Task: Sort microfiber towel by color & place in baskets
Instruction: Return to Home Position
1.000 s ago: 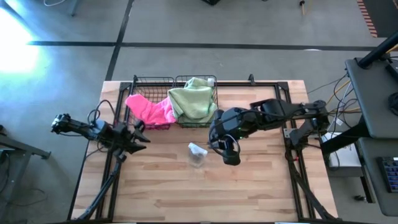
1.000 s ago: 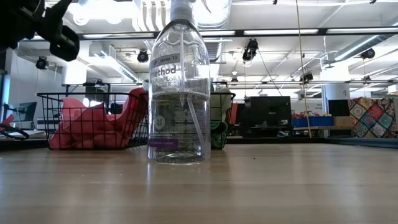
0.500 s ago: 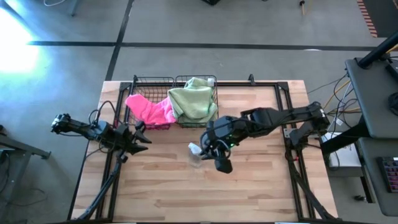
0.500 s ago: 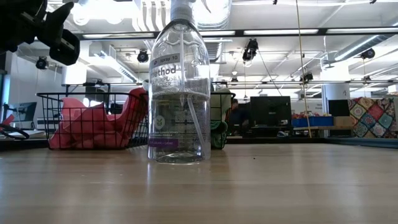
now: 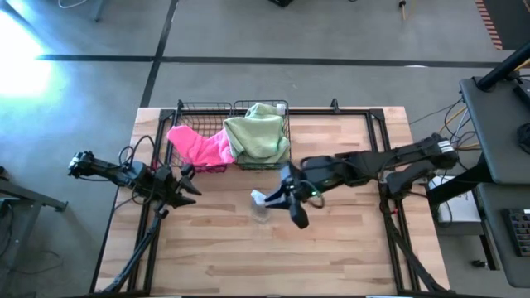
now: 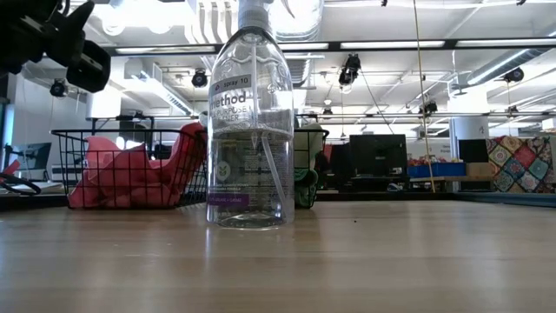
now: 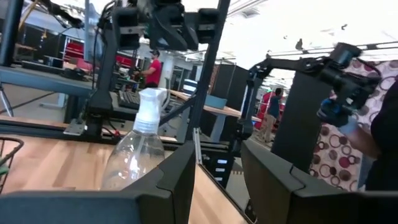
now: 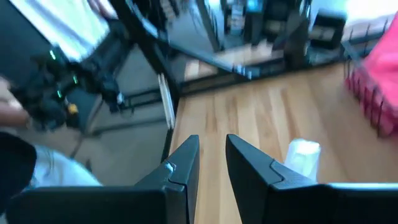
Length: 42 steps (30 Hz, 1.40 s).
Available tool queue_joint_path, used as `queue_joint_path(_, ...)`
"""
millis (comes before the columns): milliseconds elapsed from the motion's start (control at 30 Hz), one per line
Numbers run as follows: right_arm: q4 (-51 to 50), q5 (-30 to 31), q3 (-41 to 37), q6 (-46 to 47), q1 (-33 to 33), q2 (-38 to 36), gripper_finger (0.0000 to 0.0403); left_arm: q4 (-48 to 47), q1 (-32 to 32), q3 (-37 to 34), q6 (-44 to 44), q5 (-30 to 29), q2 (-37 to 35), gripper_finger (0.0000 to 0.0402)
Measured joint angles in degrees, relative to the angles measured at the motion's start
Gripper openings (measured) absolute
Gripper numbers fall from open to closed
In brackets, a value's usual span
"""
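Two black wire baskets stand side by side at the table's far edge. The left basket (image 5: 202, 107) holds hot pink towels (image 5: 200, 146) that spill over its near rim. The right basket (image 5: 286, 126) is heaped with a sage green towel (image 5: 257, 134) that drapes over its rim. My right gripper (image 5: 276, 197) is mostly shut, well above the table's middle, pointing at the table's left, just right of a clear spray bottle (image 5: 262, 205). In the right wrist view the gripper (image 8: 212, 158) has the bottle's white head (image 8: 303, 157) off to one side. My left gripper (image 5: 189, 182) waits open near the pink basket.
The clear spray bottle (image 6: 251, 130) stands upright in the table's middle, in front of the baskets (image 6: 113, 143). A black tube frame (image 5: 377, 132) runs along the table's sides and far edge. Bare wood lies near and right of the bottle. People show in the room behind.
My right arm has stretched out and sunk toward the table. Its gripper has moved toward the table's left, closer to the spray bottle, and turned until it points at the bottle. The towels, baskets and bottle have stayed in place.
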Motion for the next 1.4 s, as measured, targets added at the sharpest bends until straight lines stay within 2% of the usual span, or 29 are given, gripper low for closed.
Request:
queue_joint_path(233,16.13,3.65,-12.96,-0.74,1.45,-9.02,0.0073,-0.73,-0.01,0.0,0.0,0.36,-0.01,0.0116)
queue_joint_path(467,25.48,11.84,-25.59,-1.32,3.26,-17.42,0.0073,-1.38,-0.01,0.0,0.09,0.38,0.19,0.0116)
queue_joint_path(767,39.48,12.73,-40.57,-6.32,3.48,-26.43,0.0073,-1.61,-0.01,0.0,1.72,0.25,0.41,0.0116)
queue_joint_path(1033,40.59,14.34,-49.5,-6.19,3.47,-34.9,0.0073,-1.61,0.0,0.0,6.22,-0.12,0.4,0.0116)
queue_joint_path(1400,40.61,16.1,-56.61,-7.59,3.46,-43.85,0.0073,-2.55,-0.01,0.0,6.58,-3.29,0.54,0.0116)
